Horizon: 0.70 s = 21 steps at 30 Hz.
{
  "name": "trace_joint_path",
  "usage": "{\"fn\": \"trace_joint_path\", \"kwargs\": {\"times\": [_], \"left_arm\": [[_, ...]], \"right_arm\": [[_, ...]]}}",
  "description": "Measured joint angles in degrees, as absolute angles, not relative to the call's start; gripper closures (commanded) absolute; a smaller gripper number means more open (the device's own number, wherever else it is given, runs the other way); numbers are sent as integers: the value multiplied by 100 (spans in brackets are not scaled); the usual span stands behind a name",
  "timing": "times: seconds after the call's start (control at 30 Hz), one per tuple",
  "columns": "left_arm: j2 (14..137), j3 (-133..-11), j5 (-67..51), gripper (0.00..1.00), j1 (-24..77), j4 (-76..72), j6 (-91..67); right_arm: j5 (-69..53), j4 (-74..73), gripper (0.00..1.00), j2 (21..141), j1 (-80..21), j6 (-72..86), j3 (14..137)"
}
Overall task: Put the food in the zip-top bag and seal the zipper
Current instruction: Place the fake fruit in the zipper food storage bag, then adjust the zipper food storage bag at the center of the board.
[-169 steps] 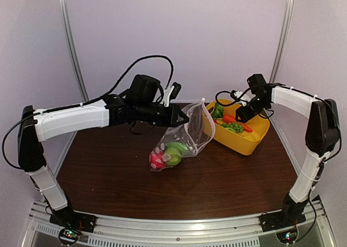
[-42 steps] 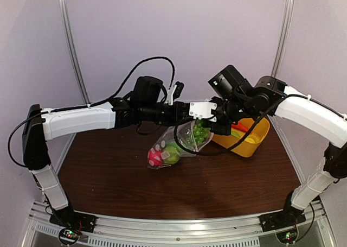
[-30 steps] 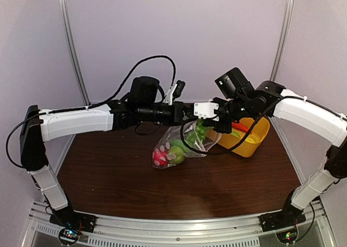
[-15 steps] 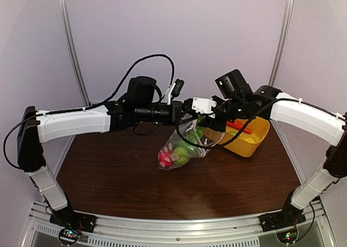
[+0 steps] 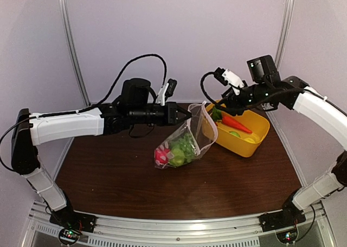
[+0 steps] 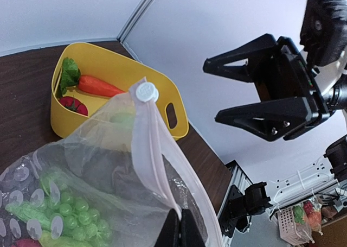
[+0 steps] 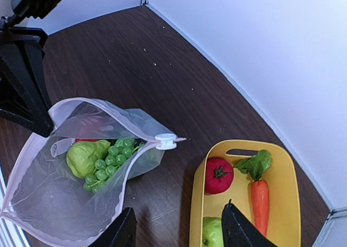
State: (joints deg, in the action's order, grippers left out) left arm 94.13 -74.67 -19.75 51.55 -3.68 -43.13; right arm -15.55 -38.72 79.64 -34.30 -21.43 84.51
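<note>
The dotted clear zip-top bag (image 5: 187,141) hangs open from my left gripper (image 5: 183,115), which is shut on its mouth edge (image 6: 181,230). The zipper strip with a white slider (image 7: 165,141) rims the open mouth. In the bag lie green grapes (image 7: 108,163), a pale green fruit (image 7: 84,156) and a pink piece (image 5: 161,157). My right gripper (image 7: 180,208) is open and empty, above the gap between bag and yellow basket (image 7: 198,203); it also shows in the top view (image 5: 223,95). In the basket are a red tomato (image 7: 218,176), an orange carrot (image 7: 259,203) and a green apple (image 7: 212,233).
The basket (image 5: 260,135) stands at the back right of the dark wooden table (image 5: 135,176), close to the bag's mouth. White walls enclose the back and sides. Black cables loop above both arms.
My right gripper was at the bag's mouth; it has pulled back up and right over the basket, open. Green grapes now lie in the bag. The bag still hangs open.
</note>
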Motion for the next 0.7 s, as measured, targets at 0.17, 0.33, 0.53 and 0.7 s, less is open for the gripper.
{"fn": "trace_joint_path", "kwargs": {"times": [0.17,0.33,0.53,0.7], "left_arm": [[9413,-7463,-1868,100,5155,-429,-4309],[9419,-7463,-1824,100,5155,-449,-4307],[9419,-7470,-1745,100,5155,-412,-4272],[9279,-7942,-582,100,5194,716,-3815]], "right_arm": [[-1940,-3907,43,8036,-3299,-1372,8064],[-2574,-3940,54,8248,-3286,-875,7856],[-2945,-4053,100,8683,-3286,-622,7968],[-3020,-4414,100,9220,-3286,-591,9249]]}}
